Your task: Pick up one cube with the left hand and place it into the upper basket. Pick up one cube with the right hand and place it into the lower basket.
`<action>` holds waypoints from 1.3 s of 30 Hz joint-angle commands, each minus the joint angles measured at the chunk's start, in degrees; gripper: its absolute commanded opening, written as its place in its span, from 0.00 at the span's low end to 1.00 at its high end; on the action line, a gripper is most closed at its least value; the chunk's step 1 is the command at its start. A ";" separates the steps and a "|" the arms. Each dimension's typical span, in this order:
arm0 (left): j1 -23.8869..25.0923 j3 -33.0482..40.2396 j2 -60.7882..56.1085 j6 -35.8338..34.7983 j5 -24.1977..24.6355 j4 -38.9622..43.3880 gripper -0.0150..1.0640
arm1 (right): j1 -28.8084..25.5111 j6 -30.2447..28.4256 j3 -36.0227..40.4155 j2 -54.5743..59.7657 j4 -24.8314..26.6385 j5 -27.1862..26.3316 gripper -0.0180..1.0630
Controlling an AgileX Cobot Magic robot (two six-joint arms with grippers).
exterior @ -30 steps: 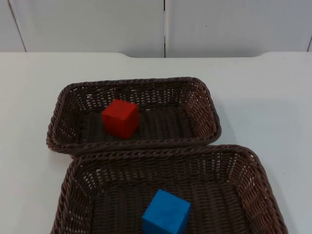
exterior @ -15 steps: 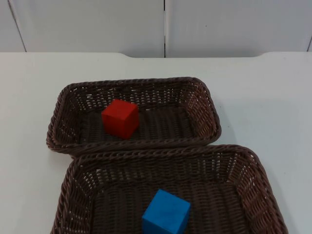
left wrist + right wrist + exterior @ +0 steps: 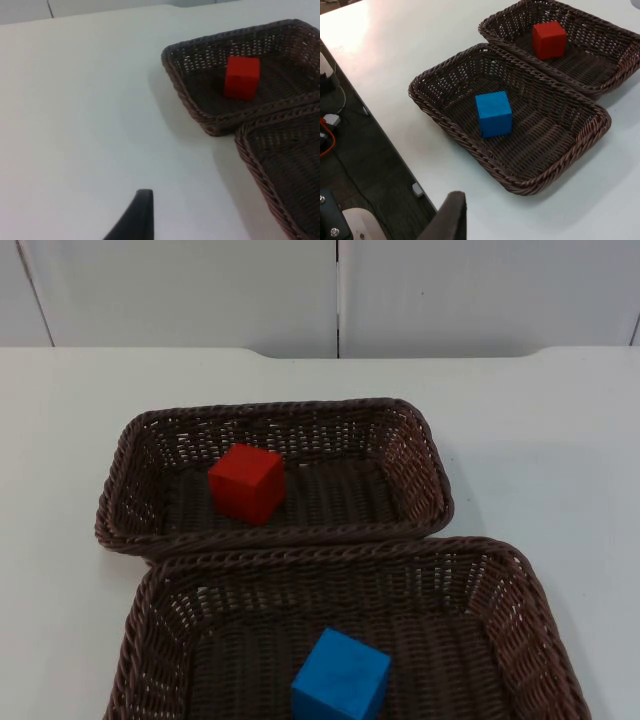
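A red cube [image 3: 246,483] [image 3: 242,76] [image 3: 549,40] lies in the upper wicker basket [image 3: 270,408] [image 3: 197,112], toward its left side. A blue cube [image 3: 341,677] [image 3: 493,114] sits in the lower wicker basket [image 3: 330,548] [image 3: 415,89] [image 3: 250,150], near its front. The two baskets touch along their long sides. My left gripper [image 3: 136,220] hangs over bare table to the left of the upper basket, well apart from it. My right gripper [image 3: 449,220] waits above the table's front edge, beside the lower basket. Neither gripper holds a cube.
The white table [image 3: 540,440] spreads wide on both sides of the baskets. A grey partition wall [image 3: 340,290] closes the far end. Beyond the table's front edge [image 3: 385,130] lies dark floor with some equipment [image 3: 330,125].
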 commanded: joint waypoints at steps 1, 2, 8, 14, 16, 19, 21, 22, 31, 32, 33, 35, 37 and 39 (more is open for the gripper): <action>0.86 0.34 -0.18 0.21 -0.63 -0.30 0.99 | -0.08 -0.47 0.05 -0.25 0.22 -0.30 0.99; 1.38 0.34 -0.18 0.21 -0.63 -0.30 0.99 | -0.08 -0.47 0.05 -0.25 0.22 -0.30 0.99; 4.35 0.34 -0.18 0.21 -0.63 -0.17 0.99 | -0.08 -0.47 0.05 -0.25 0.22 -0.30 0.99; 7.33 0.34 -0.18 0.21 -0.63 -0.17 0.99 | -0.18 -0.46 0.05 -0.25 0.22 -0.30 0.99; 8.59 0.34 -0.18 0.21 -0.63 -0.17 0.99 | -0.18 -0.46 0.05 -0.25 0.22 -0.30 0.99; 9.56 0.34 -0.18 0.21 -0.63 -0.17 0.99 | -0.18 -0.46 0.05 -0.25 0.22 -0.30 0.99; 10.01 0.34 -0.18 0.21 -0.63 -0.17 0.99 | -0.18 -0.46 0.05 -0.25 0.22 -0.30 0.99; 10.01 0.34 -0.18 0.21 -0.63 -0.17 0.99 | -0.18 -0.33 0.05 -0.25 0.22 -0.30 0.99; 10.01 0.34 -0.18 0.21 -0.63 -0.17 0.99 | -1.21 -0.33 0.05 -0.25 0.22 -0.30 0.99; 10.01 0.34 -0.18 0.21 -0.63 -0.17 0.99 | -2.07 -0.33 0.05 -0.25 0.22 -0.30 0.99; 10.01 0.34 -0.18 0.21 -0.63 -0.17 0.99 | -2.07 -0.33 0.05 -0.25 0.22 -0.30 0.99; 10.01 0.34 -0.18 0.21 -0.63 -0.17 0.99 | -4.14 -0.33 0.05 -0.25 0.22 -0.30 0.99; 10.01 0.34 -0.18 0.21 -0.63 -0.17 0.99 | -6.82 -0.33 0.05 -0.25 0.22 -0.30 0.99; 10.01 0.34 -0.18 0.21 -0.63 -0.17 0.99 | -8.43 -0.33 0.05 -0.25 0.22 -0.30 0.99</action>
